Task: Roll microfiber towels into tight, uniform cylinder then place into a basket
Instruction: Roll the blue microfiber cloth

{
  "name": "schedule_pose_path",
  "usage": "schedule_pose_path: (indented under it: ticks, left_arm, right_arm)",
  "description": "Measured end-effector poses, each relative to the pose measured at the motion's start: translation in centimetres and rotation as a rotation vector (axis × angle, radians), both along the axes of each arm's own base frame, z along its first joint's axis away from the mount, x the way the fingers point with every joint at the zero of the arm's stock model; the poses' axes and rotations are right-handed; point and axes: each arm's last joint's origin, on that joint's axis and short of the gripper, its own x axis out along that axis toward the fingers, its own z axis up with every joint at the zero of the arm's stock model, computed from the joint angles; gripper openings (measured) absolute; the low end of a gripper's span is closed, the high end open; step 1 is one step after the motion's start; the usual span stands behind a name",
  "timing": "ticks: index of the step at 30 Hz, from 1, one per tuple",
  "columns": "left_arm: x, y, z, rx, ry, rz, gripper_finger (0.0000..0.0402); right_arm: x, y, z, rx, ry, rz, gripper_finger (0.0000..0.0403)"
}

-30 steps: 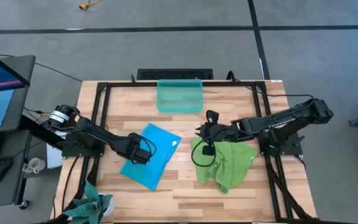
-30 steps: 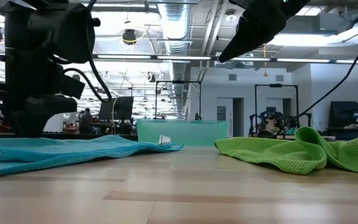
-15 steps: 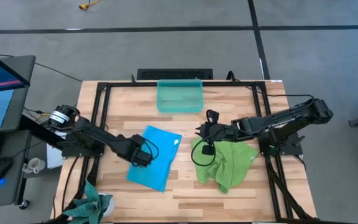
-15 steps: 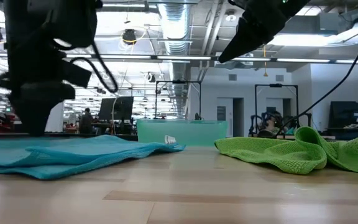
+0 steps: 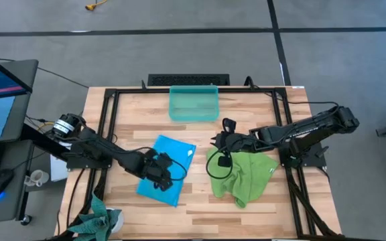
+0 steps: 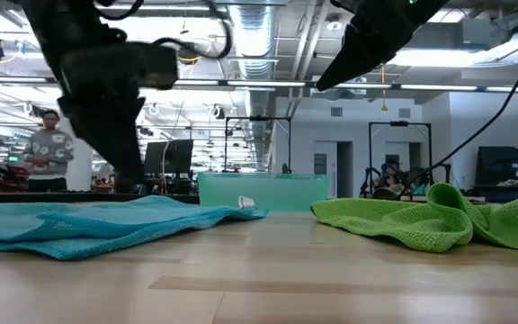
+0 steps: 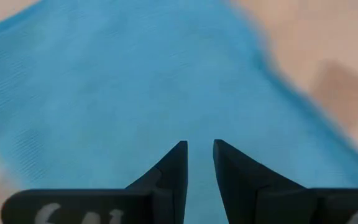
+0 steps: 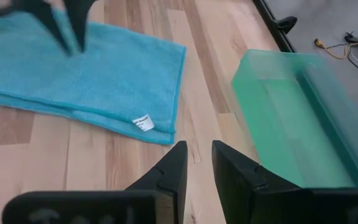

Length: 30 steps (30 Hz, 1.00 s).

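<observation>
Neither towel is being seen rolled yet, and the basket is standing empty at the table's far edge. The blue towel is lying folded flat under the left pincer, narrowly parted, gripping nothing. The green towel is lying crumpled beside the right pincer, likewise slightly parted and empty.
</observation>
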Motion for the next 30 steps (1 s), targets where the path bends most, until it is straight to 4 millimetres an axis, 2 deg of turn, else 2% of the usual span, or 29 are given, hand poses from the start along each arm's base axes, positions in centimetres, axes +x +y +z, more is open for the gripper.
schedule_pose_path:
  ticks: [2,6,14,18,25,30]
  left_arm:
    - [0.3,-0.1,0.0,-0.016,-0.033,-0.033,0.0071]
    - [0.5,0.3,0.1,-0.018,-0.054,0.020,0.0071]
    - [0.7,0.5,0.1,-0.011,-0.060,0.020,0.0071]
    - [0.9,0.5,-0.7,-0.004,-0.045,0.021,0.0071]
    - [2.2,0.7,-3.4,-0.083,0.028,-0.013,0.0071]
    - [2.8,1.4,-3.6,-0.118,0.024,0.016,0.0070]
  right_arm:
    - [0.0,0.0,0.0,0.000,0.000,0.000,0.0096]
    - [0.0,0.0,0.0,0.000,-0.001,0.000,0.0096]
    - [0.0,0.0,0.0,0.000,-0.001,0.000,0.0096]
    - [0.0,0.0,0.0,0.000,-0.001,0.000,0.0096]
    - [0.0,0.0,0.0,-0.001,0.001,0.000,0.0096]
    - [0.0,0.0,-0.1,-0.001,0.003,0.001,0.0096]
